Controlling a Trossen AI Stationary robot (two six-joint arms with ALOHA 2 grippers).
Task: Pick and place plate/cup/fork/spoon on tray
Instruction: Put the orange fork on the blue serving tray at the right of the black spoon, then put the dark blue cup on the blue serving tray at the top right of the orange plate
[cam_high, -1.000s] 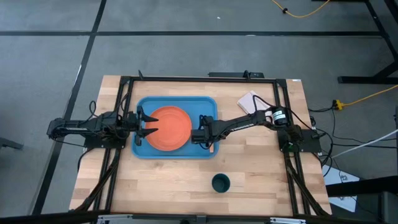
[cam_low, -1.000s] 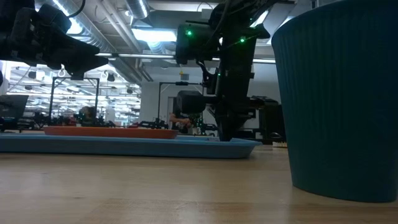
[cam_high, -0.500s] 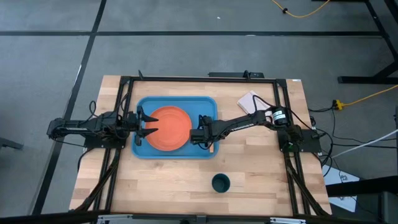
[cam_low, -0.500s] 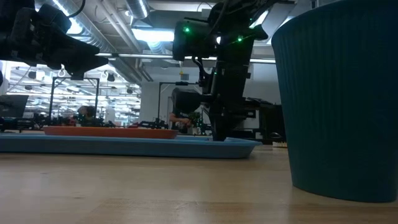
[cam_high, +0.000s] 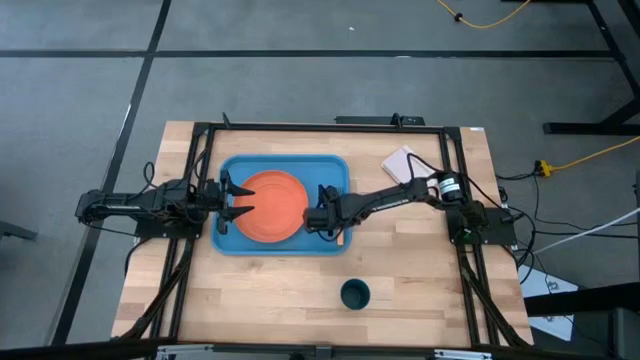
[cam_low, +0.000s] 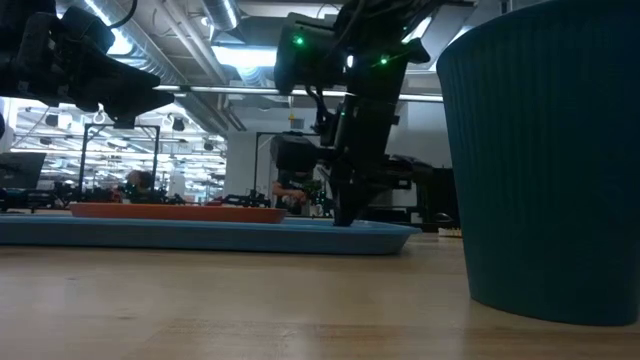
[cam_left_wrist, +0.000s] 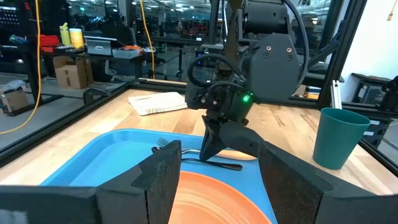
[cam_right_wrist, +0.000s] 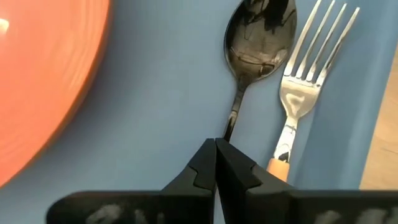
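Note:
The light-blue tray (cam_high: 235, 168) holds the orange plate (cam_high: 272, 205). The dark spoon (cam_right_wrist: 258, 37) and the orange-handled fork (cam_right_wrist: 305, 81) lie side by side on the tray floor, to the right of the plate. My right gripper (cam_high: 318, 213) stands low over the tray's right part, shut on the spoon. My left gripper (cam_high: 235, 203) is open above the plate's left edge and touches nothing. The teal cup (cam_high: 355, 294) stands on the table near the front edge, apart from the tray. My right gripper is shut on the spoon's thin handle (cam_right_wrist: 229, 127), a little behind the bowl, with the two fingertips (cam_right_wrist: 202, 163) closed on it. The fingers come from above, slanting down from the table's right, along the handle. The spoon lies flat on the tray floor, and its handle end shows past the fingers (cam_left_wrist: 239, 167).
A small white pad (cam_high: 400, 163) lies at the back right of the table. A dark metal frame (cam_high: 320, 127) runs around the table's edges. Bare wood lies in front of the tray, left of the cup. The cup fills the low view's right side (cam_low: 545, 160).
My right gripper has gone a little toward the table's left, toward the plate, staying low over the tray with its fingers down.

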